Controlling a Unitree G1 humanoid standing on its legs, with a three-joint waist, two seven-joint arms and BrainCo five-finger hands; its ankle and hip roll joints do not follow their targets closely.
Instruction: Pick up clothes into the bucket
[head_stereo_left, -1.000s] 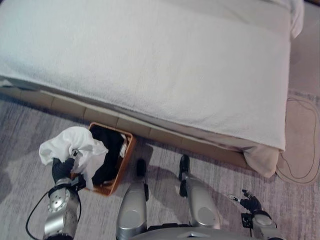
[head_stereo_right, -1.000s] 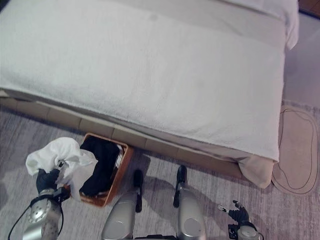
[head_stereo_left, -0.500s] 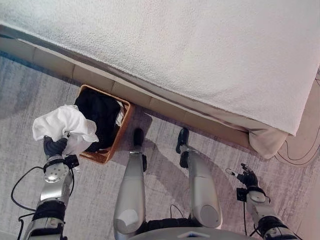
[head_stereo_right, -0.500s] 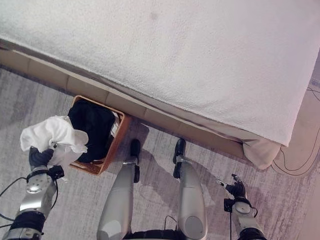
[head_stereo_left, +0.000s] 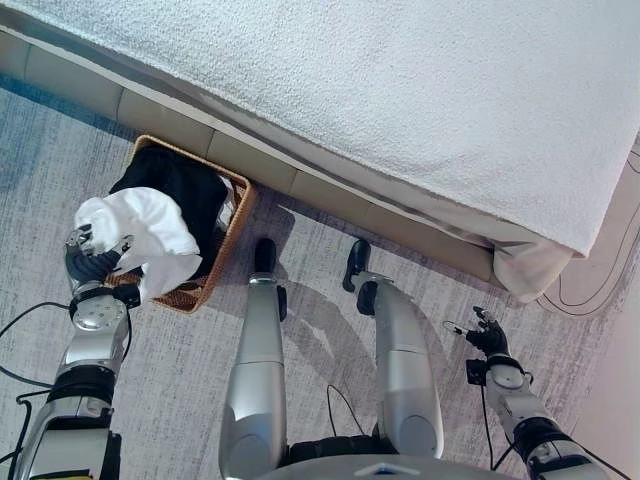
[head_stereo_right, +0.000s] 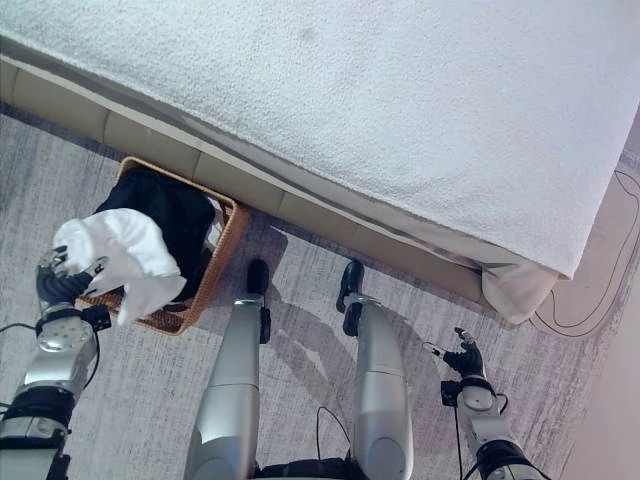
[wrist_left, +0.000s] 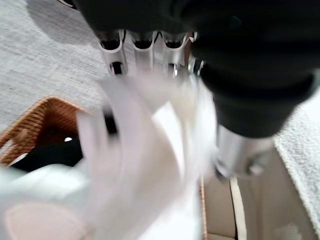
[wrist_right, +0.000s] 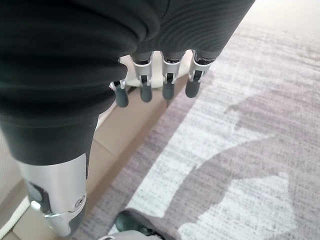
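At frame left, the left hand (head_stereo_left: 90, 262) is opening to release a white garment (head_stereo_left: 150, 230) over the wicker basket (head_stereo_left: 222, 245); the right hand (head_stereo_left: 484, 334) hangs loosely open, empty.

- The head camera has tipped down toward the floor.
- The left hand (head_stereo_left: 90, 262) has brought the white garment (head_stereo_left: 150, 228) further over the wicker basket (head_stereo_left: 232, 225), and it now drapes across the near rim onto the dark clothes (head_stereo_left: 180, 178).

We see a woven wicker basket (head_stereo_left: 223, 247), rough and matt, holding soft white cloth (head_stereo_left: 150, 225) and matt black cloth (head_stereo_left: 185, 185). The bed (head_stereo_left: 420, 90) wears a nubbly terry cover; the floor (head_stereo_left: 170, 370) looks like short-pile carpet.
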